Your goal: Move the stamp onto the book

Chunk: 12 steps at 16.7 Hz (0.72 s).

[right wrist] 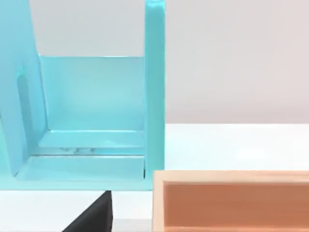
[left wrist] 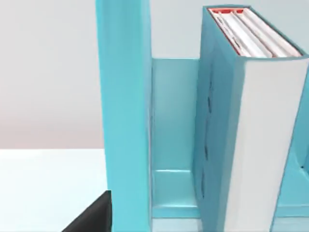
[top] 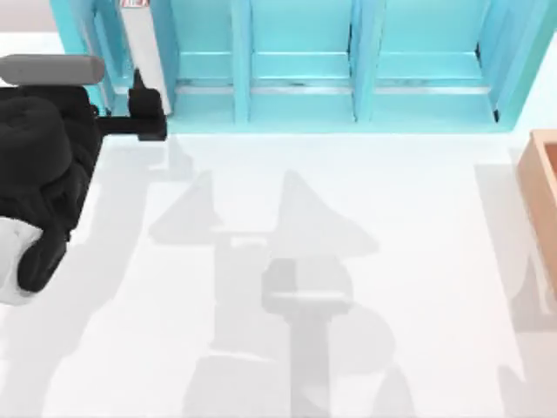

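Nearest you is the left arm (top: pixel 43 165), dark and bulky over the desk's (top: pixel 392 287) left side. Along the back edge runs the shelf (top: pixel 305 70), and a wooden box (top: pixel 544 192) sits at the right edge. The book (top: pixel 144 43) stands upright in the shelf's leftmost compartment, page edges up, not lying flat. You cannot tell from here where the stamp is, so judge the task as barely begun: nothing rests on the book, and the stamp has yet to be picked up and carried over. The left claw (top: pixel 146 111) sits just in front of that compartment, close to the book. You cannot tell how wide it stands or whether it touches anything. The right arm faces the shelf's right end and the box.
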Motion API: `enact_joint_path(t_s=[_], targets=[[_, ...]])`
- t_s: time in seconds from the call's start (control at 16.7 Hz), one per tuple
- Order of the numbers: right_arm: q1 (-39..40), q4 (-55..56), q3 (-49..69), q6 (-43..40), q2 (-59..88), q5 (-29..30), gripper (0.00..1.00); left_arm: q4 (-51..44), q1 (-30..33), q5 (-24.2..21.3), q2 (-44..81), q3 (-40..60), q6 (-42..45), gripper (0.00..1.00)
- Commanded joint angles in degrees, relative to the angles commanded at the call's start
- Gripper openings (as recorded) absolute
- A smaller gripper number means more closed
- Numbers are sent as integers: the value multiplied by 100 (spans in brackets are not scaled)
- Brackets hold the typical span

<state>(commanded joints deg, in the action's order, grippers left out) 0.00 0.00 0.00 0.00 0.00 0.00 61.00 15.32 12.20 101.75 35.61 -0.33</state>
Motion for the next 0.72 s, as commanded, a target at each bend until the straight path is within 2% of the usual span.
enact_joint_path(t_s=[0.3,0.72], targets=[[0,0,0,0,0,0,100,1026,270,192,1676,600,-4,100],[0,0,0,0,0,0,100,1198,289,219,1941,683,-5,100]])
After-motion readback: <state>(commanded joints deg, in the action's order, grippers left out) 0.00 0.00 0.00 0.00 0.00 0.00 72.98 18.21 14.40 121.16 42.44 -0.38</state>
